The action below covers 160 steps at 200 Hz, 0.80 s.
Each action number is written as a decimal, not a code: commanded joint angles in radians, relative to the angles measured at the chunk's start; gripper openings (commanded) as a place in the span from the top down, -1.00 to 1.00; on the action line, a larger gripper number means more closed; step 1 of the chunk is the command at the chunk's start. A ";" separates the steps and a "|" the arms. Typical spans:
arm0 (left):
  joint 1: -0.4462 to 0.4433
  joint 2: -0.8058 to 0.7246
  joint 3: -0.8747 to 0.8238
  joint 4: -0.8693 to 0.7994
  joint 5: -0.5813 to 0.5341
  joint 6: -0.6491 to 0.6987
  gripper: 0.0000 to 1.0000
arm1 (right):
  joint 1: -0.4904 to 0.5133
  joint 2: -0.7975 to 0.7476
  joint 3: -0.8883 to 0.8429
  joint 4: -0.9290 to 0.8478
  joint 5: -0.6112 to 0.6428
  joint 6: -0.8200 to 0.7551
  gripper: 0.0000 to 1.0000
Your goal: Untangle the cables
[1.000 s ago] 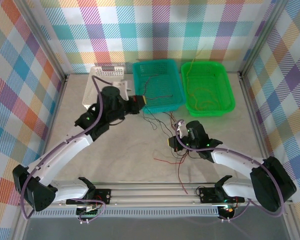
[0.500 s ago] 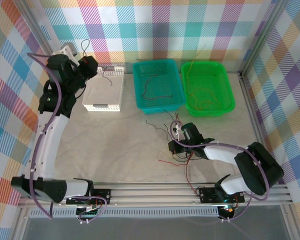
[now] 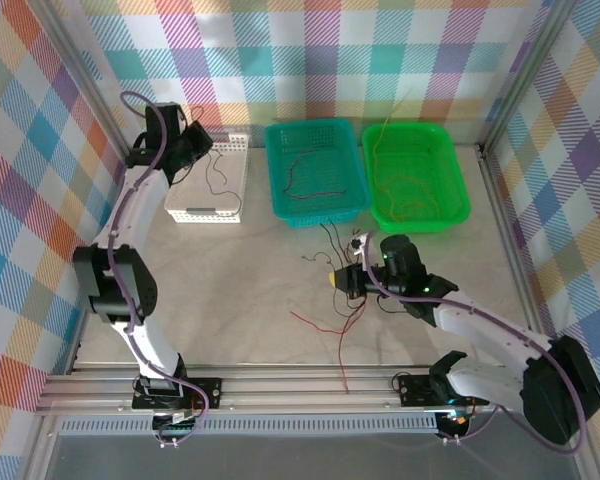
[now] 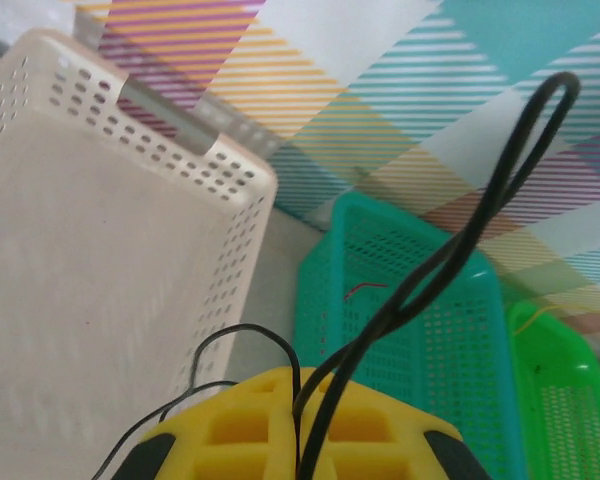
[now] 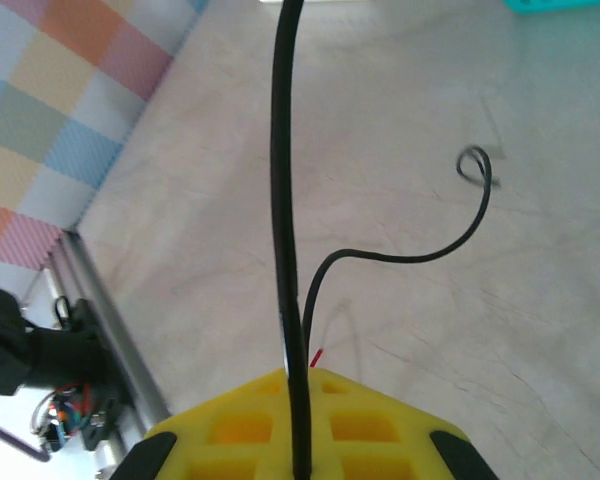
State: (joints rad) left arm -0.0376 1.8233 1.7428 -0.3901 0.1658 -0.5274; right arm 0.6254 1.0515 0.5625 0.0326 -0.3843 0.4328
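Observation:
My left gripper [image 3: 200, 141] is raised at the back left, above the white basket [image 3: 185, 200]. Its yellow jaws [image 4: 298, 388] are shut on a thin black cable [image 4: 460, 250] that loops upward, with its ends dangling over the basket [image 3: 218, 178]. My right gripper [image 3: 338, 279] is raised over the middle of the table, jaws [image 5: 298, 382] shut on another black cable [image 5: 284, 180] from the tangle. A red cable tip [image 5: 316, 357] peeks out beside that jaw. Loose red cables [image 3: 318, 325] and black cables [image 3: 330, 240] lie around the right gripper.
The teal basket [image 3: 350, 205] holds a dark red and black cable [image 3: 310, 180]. The green basket [image 3: 458, 205] holds yellow-orange cables [image 3: 405, 190]. Checked walls close in the table on three sides. The aluminium rail [image 3: 300, 385] runs along the near edge.
The left arm has swung from the teal basket's front up to the back left, carrying a black cable over the white basket. The right gripper has shifted slightly, and the tangle has spread.

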 commanded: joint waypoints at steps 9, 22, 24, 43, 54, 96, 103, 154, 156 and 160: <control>0.026 0.092 0.088 -0.002 -0.004 0.012 1.00 | 0.017 -0.099 0.048 -0.083 -0.046 -0.016 1.00; 0.031 0.114 0.118 -0.024 -0.001 0.002 1.00 | 0.019 -0.129 0.060 -0.114 -0.044 -0.021 1.00; 0.033 0.114 0.122 -0.025 0.003 -0.001 1.00 | 0.020 -0.133 0.060 -0.117 -0.043 -0.021 1.00; 0.034 0.075 0.126 -0.003 0.031 -0.020 1.00 | 0.020 -0.162 0.063 -0.139 -0.039 -0.027 1.00; 0.035 0.044 0.134 -0.003 0.038 -0.025 1.00 | 0.020 -0.164 0.062 -0.140 -0.031 -0.031 1.00; 0.033 -0.033 0.177 -0.013 0.033 -0.026 1.00 | 0.020 -0.117 0.055 -0.113 -0.036 -0.028 1.00; 0.032 -0.034 0.187 -0.019 0.029 -0.022 1.00 | 0.020 -0.112 0.054 -0.109 -0.036 -0.028 1.00; 0.028 -0.042 0.274 -0.037 0.044 -0.037 1.00 | 0.022 -0.093 0.034 -0.081 -0.035 -0.024 1.00; 0.027 -0.041 0.280 -0.041 0.042 -0.036 1.00 | 0.022 -0.092 0.033 -0.080 -0.036 -0.023 1.00; 0.027 -0.040 0.288 -0.045 0.039 -0.032 1.00 | 0.022 -0.090 0.032 -0.079 -0.036 -0.022 1.00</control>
State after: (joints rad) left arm -0.0151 1.7996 1.9747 -0.4129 0.1902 -0.5541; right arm 0.6418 0.9550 0.5968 -0.0834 -0.4057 0.4255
